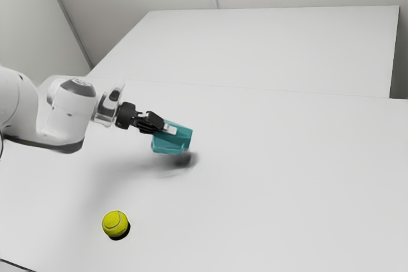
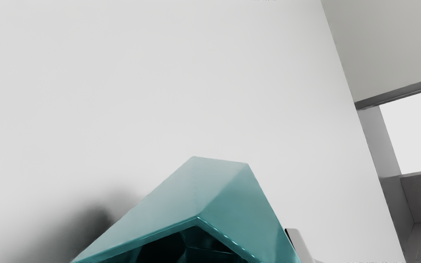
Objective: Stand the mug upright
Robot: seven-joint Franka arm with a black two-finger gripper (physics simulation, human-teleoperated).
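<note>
Holding mug [image 1: 171,146] tilted above white table [image 1: 274,183]

In exterior view, see black gripper [image 1: 168,130] clamped on the teal mug, well off upright. Note dark shadow [image 1: 185,159] just below it on the table. In wrist view, find the mug's open mouth facing the camera, with pale finger [image 2: 300,244] alongside its outer wall. Also log yellow tennis ball [image 1: 115,223] on the table, well apart from the mug

The white arm [image 1: 64,116] reaches in from the exterior view's left, held aloft. Its black end effector [image 1: 169,130] slants gently downward toward the exterior view's right, one pale fingertip [image 2: 299,244] showing in the wrist view.
</note>
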